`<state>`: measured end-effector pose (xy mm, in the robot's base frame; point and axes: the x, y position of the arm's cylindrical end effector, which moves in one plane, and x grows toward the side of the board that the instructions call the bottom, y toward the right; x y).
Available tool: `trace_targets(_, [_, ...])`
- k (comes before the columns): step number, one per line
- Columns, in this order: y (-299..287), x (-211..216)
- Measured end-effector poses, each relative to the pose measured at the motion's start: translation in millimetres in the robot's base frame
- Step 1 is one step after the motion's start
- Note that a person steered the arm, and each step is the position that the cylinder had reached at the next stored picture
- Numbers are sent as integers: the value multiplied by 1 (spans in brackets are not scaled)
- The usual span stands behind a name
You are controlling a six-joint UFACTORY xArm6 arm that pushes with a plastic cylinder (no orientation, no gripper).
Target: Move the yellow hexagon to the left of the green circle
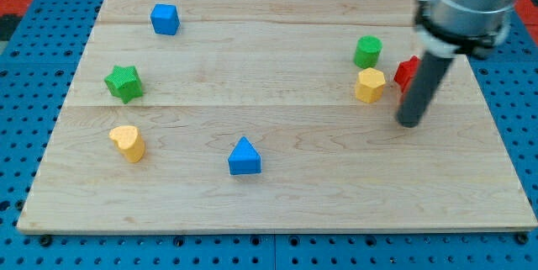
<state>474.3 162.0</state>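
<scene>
The yellow hexagon (370, 85) lies at the view's right, just below the green circle (367, 52), nearly touching it. My tip (409, 123) rests on the board to the right of and slightly below the yellow hexagon, a short gap away. The rod rises up and to the right, covering part of a red block (406, 72) that sits right of the hexagon.
A blue cube (165, 18) is at the top left. A green star (124, 82) is at the left. A yellow heart-like block (127, 142) is at the lower left. A blue triangle (244, 156) is at the bottom centre. The wooden board (269, 203) ends near all frame edges.
</scene>
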Motion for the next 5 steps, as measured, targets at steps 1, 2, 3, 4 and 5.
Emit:
trace_targets(1, [14, -22])
trace_targets(2, [6, -48])
trace_targets(3, [-69, -55])
trace_targets(4, [-126, -64])
trace_targets(5, [-119, -64])
